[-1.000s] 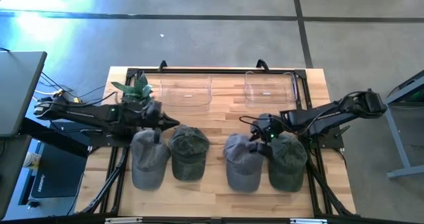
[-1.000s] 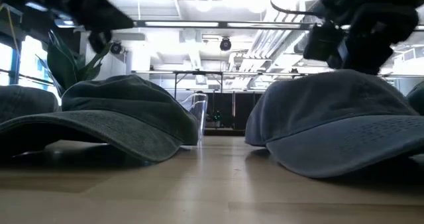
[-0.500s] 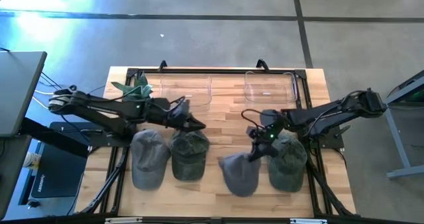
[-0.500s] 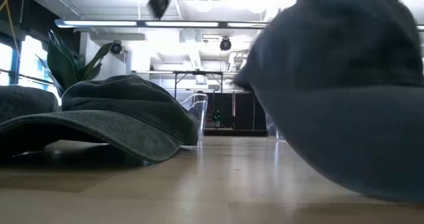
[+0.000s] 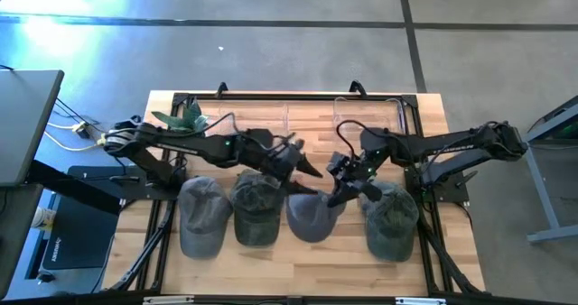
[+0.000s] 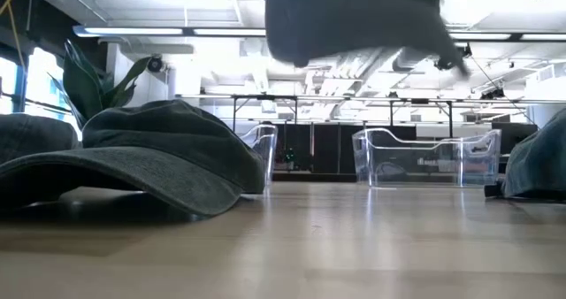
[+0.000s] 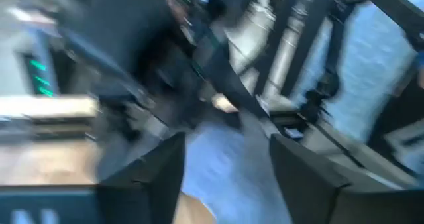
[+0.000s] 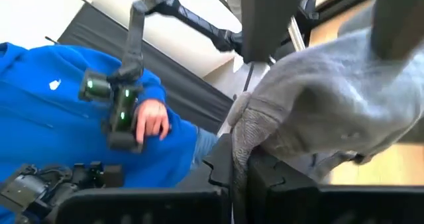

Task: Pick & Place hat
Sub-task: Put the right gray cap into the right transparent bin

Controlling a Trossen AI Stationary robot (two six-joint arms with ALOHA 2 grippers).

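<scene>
Three hats are on the wooden table (image 5: pixel 307 273). A grey hat (image 5: pixel 199 217) and a green hat (image 5: pixel 257 210) lie crown up at the left, and a green hat (image 5: pixel 393 219) lies at the right. A second grey hat (image 5: pixel 312 218) hangs over the middle, high in the low view (image 6: pixel 354 20), with my right gripper (image 5: pixel 340 189) shut on it. My left gripper (image 5: pixel 309 168) reaches in from the left, just beside this hat. Its fingers stand open with grey cloth (image 7: pixel 225 161) between them. Whether they touch it I cannot tell. My right gripper pinches a bunched fold of the grey hat's cloth (image 8: pixel 240 128) between its two fingers, at the side of the hat toward the table's right. The fingers slant down from the right. The hat hangs below them, lifted clear of the table.
Two clear bins (image 5: pixel 253 124) (image 5: pixel 366 117) stand at the table's far edge, with a green plant (image 5: pixel 181 120) at the far left. A person in a blue top (image 8: pixel 59 118) shows beyond the table in the right wrist view.
My right gripper has shut on the grey hat, lifted it clear of the table and carried it toward the table's left. My left gripper has swung from the left grey hat toward the table's right, up to the lifted hat, and has opened.
</scene>
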